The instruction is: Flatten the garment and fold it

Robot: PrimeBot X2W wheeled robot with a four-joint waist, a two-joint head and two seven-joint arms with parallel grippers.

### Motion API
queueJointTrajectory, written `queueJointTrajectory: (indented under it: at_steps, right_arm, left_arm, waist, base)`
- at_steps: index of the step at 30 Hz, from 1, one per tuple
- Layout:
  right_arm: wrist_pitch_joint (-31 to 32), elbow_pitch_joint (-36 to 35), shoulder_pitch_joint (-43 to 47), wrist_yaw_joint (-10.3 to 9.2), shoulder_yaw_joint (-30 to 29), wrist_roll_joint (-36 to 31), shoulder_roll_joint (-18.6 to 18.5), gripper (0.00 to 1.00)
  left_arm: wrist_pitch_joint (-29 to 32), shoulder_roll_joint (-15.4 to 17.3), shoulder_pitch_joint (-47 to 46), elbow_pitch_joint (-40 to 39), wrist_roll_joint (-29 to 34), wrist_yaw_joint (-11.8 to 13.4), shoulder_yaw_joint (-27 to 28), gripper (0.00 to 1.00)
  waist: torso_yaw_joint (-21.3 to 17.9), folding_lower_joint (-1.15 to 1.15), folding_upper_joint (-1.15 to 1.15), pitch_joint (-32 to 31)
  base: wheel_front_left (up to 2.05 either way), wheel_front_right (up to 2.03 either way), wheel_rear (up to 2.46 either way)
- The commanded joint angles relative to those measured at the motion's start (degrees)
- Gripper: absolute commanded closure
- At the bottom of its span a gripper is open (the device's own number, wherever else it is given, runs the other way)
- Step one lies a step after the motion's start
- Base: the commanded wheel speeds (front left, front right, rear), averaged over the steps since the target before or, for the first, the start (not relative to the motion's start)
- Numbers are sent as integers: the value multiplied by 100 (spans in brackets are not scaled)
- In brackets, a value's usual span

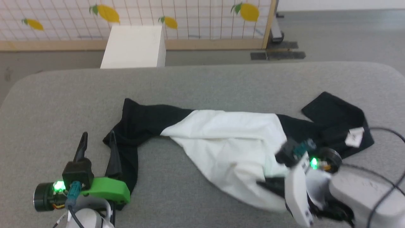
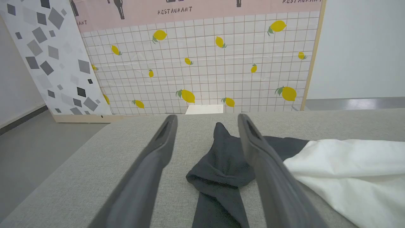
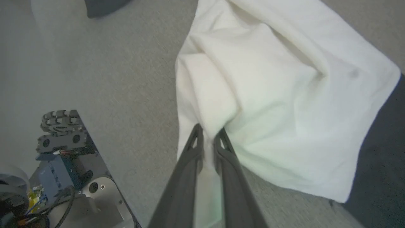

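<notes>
Loosely rumpled, the soft garment (image 1: pixel 227 139) sprawls on a grey woven surface (image 1: pixel 190 82).

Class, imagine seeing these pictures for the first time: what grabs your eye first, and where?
The white-and-black garment sprawls crumpled across the grey surface. The right gripper pinches its white cloth at the near right; the left gripper stands open above the table beside a black sleeve at the near left.
</notes>
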Motion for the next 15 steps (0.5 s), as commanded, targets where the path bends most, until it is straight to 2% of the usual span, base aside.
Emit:
queueJointTrajectory:
  at_steps: [1, 4, 6, 12, 13, 14, 15]
  right_arm:
    - [12, -278, 288, -6, 64, 44, -201, 100]
    - [152, -689, 781, -6, 131, -26, -504, 100]
    - [257, -768, 1189, -6, 162, -70, -563, 100]
    - [266, -355, 2001, -6, 197, -287, -226, 100]
    - [157, -223, 2015, -6, 169, -369, -147, 78]
    - [38, -124, 2001, -6, 113, -451, -86, 44]
    - [-98, -30, 1974, -6, 37, -541, -20, 0]
  left_arm:
    - [-21, -40, 120, 7, 88, -57, 65, 0]
    - [-21, -74, 183, 27, 138, -146, 185, 0]
    - [-21, -109, 209, 30, 186, -196, 245, 0]
    - [-21, -202, 233, 96, 330, -329, 364, 0]
    - [-21, -210, 233, 112, 354, -352, 384, 0]
    - [-21, -214, 235, 129, 374, -369, 400, 0]
    - [-21, -212, 232, 149, 395, -389, 425, 0]
  waist:
    - [-151, 0, 0, -224]
    - [-184, 0, 0, -282]
    - [-193, 0, 0, -296]
    - [-197, 0, 0, -291]
    - [-205, 0, 0, -288]
    - [-213, 0, 0, -288]
    - [-227, 0, 0, -288]
  base:
    - [0, 0, 0]
    - [0, 0, 0]
    - [0, 0, 0]
    - [0, 0, 0]
    - [0, 0, 0]
    - [0, 0, 0]
    - [0, 0, 0]
